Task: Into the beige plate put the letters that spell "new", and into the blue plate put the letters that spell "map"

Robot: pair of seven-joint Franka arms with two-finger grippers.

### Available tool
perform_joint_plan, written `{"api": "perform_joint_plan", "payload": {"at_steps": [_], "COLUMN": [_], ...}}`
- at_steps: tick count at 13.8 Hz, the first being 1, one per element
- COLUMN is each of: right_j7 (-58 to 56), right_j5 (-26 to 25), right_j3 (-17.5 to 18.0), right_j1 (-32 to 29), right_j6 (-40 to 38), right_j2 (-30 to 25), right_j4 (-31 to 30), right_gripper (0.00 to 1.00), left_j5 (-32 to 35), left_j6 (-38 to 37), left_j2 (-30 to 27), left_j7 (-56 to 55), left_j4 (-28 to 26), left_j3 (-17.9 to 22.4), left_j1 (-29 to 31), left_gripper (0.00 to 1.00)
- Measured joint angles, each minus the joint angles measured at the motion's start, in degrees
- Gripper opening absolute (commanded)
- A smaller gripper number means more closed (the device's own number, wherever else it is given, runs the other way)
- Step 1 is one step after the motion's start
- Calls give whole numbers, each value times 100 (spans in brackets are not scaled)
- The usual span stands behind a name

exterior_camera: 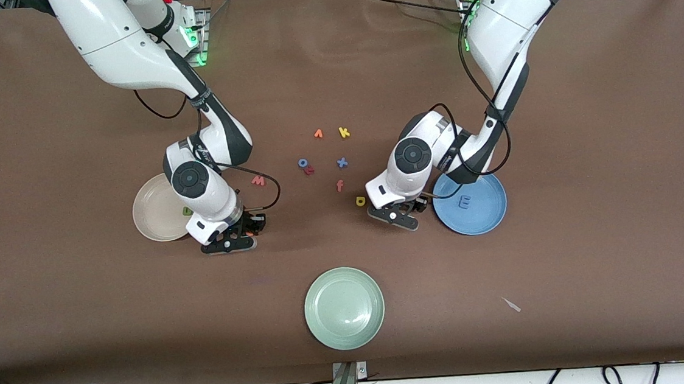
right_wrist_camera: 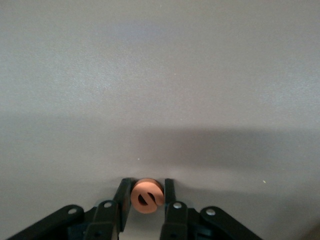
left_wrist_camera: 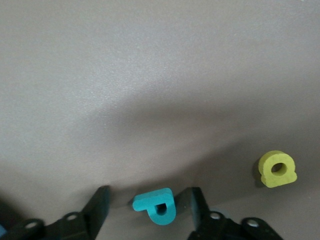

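A: Where is the small orange foam e?
B: Pinched in the right gripper, low beside the round beige plate.
A: And the left gripper?
B: Spread around the teal foam p, near the yellow foam a.

Both arms reach down from their bases to the table, wrists bent so the grippers point at the surface. The right gripper sits low, its fingers pressed against both sides of the orange e. The left gripper is also down (jaws partly apart), straddling the teal p with gaps on either side.
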Motion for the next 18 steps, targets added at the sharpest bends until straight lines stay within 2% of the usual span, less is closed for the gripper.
{"api": "perform_joint_plan", "payload": {"at_steps": [1,2,3,10,13,16,18], "right_j7": [-82,-159,-252,-1736,-2254,-2483,-2501], "right_j5": [0,-1,-4,1,3,3,3], "right_j3": [-4,-14,-44,-785,-1118,-1362,-1389], "right_j1": [-23,-52,-69,-150,-195,-204,-203], "right_j6": [-58,-160,-304,-2011,-1792,-953,-469], "right_j2": [-9,-36,-93,-1043,-1524,-1985,-2184], "right_j4": [6,17,26,-75,-891,-2020,-2591], "right_gripper": [32,32,32,33,33,35,41], "left_j5": [1,1,3,3,5,5,5], "left_j6": [2,2,0,-225,-601,-1018,-1111], "left_j2": [-5,-7,-8,-119,-427,-623,-627], "left_j7": [7,12,21,23,594,1609,2019], "left_j4": [12,32,45,189,250,246,183], "left_j3": [-6,-7,-8,-6,13,12,15], "left_j1": [-4,-3,-2,10,203,755,1015], "left_gripper": [19,8,4,3,3,3,4]}}
